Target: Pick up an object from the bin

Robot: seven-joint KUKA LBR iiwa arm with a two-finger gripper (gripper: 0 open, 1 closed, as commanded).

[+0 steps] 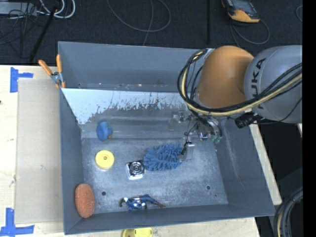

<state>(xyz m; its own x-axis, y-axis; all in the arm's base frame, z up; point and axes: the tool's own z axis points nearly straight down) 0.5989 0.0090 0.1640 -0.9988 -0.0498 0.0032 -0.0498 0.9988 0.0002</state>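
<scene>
One grey metal bin formed the largest item in the scene; its sloped walls were smooth sheet metal and its flat floor was scuffed and speckled white. One robot arm, grey and rounded, entered from the right of the camera view, with a glossy orange dome-shaped cover and looped cables at the wrist.

The tool hung below that cover, low in the bin right of centre. Its tip was at the right end of a blue duster-like pad, touching or just above it. The width of its opening could not be determined, and nothing was visibly held.

The blue pad lay on the floor near the bin's centre. It was soft and shaggy, made of many short noodle-like strands, and roughly oblong.

Remaining items, in descending order:
- An orange-brown oval lump with a rough, matte, sponge-like surface lay in the front left corner.
- A yellow round disc with a raised centre lay left of the pad.
- A blue rounded lump, matte, lay near the back left.
- A small shiny metallic square piece lay just beside the pad's left end.
- A thin blue-and-white object, irregular in shape, lay at the front wall.
</scene>
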